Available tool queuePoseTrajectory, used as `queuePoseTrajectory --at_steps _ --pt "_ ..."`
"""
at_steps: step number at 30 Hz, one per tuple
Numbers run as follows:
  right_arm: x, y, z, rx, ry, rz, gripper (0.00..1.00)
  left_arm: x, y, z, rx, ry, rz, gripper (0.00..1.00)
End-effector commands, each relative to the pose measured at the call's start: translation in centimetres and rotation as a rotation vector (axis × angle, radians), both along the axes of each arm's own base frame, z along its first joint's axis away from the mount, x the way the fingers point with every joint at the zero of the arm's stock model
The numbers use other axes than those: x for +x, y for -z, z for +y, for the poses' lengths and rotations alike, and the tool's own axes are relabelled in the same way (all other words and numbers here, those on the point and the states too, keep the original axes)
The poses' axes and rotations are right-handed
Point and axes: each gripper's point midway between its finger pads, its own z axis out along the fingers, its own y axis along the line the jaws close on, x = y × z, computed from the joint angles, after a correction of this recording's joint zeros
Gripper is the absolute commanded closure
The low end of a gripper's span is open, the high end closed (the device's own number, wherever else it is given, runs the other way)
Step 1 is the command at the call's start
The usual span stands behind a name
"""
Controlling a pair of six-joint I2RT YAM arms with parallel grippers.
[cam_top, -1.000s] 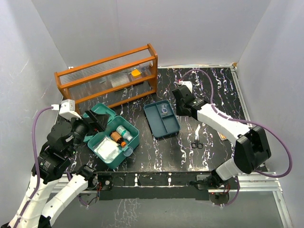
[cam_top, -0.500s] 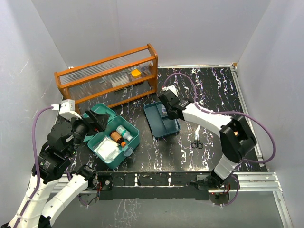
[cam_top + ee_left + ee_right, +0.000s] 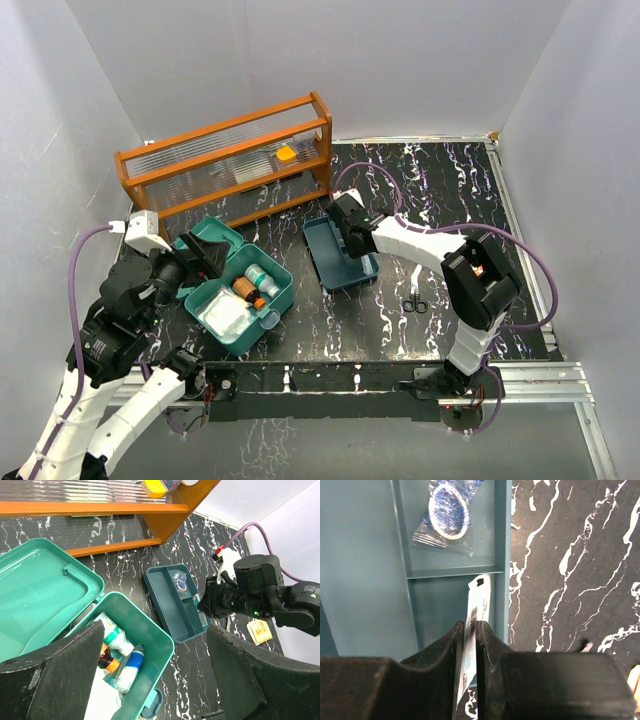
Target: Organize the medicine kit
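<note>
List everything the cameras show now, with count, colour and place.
medicine kit: 1, teal-green, front left, lid open
bottles: at least 2, white and brown, inside the kit
pad: 1, white, kit's near end
tray insert: 1, dark teal, table middle
wrapped roll: 1, blue-white, tray's small back compartment
white packet: 1, white, compartment next to the roll's
scissors: 1, black, right of the tray
wooden rack: 1, orange-brown, back left
yellow item: 1, yellow-orange, inside the rack
sachet: 1, pale yellow, table's right side
table: 1, black, white-veined
left gripper: 1, black, open, by the kit's lid
right gripper: 1, black, over the tray, shut on white packet
</note>
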Motion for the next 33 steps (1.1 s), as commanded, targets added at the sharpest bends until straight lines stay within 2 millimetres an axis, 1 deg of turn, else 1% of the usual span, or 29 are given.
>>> queuePoseTrajectory --at_steps 1,5,7,8,12,14,17,20,22,24,26,33 --pt "1.4 -3.5 2.3 0.128 -0.004 -0.085 0.82 -0.3 -1.3 0.5 -0.009 -0.016 -0.034 0.18" --pt "1.0 -3.9 2.9 0.164 -0.015 -0.069 0.7 -0.2 -1.3 0.5 -0.007 -0.015 -0.034 0.18" --pt "0.7 -4.1 3.4 0.187 -0.026 -0.053 0.66 -0.2 -1.3 0.4 -0.006 -0.014 -0.033 0.18" --pt "0.5 -4.2 3.5 0.197 -0.03 -0.043 0.65 -0.2 -1.3 0.4 -0.006 -0.014 -0.033 0.18" --pt "-0.3 -4.6 4.1 0.252 -0.025 -0.019 0.64 -0.2 -1.2 0.5 -0.004 -0.014 -0.031 0.18" --pt "-0.5 -4.5 4.2 0.273 -0.012 -0.025 0.66 -0.2 -1.2 0.5 -0.008 -0.015 -0.031 0.18" --pt "-0.4 -4.0 3.8 0.269 0.011 -0.037 0.74 -0.2 -1.2 0.3 -0.012 -0.01 -0.032 0.18" --pt "0.4 -3.1 2.7 0.212 0.072 -0.053 0.84 -0.1 -1.2 0.3 -0.012 -0.007 -0.03 0.18" --pt "0.9 -2.7 2.0 0.175 0.108 -0.067 0.88 -0.1 -1.3 0.2 -0.011 -0.007 -0.029 0.18" --pt "1.4 -2.6 1.7 0.168 0.126 -0.077 0.91 -0.1 -1.3 0.2 -0.012 -0.005 -0.029 0.18" --pt "1.6 -1.4 1.7 0.15 0.133 -0.057 0.93 -0.1 -1.4 0.2 -0.013 -0.005 -0.029 0.18" --pt "1.1 0.6 2.4 0.165 0.122 0.0 0.93 -0.1 -1.5 0.2 -0.02 -0.005 -0.029 0.18"
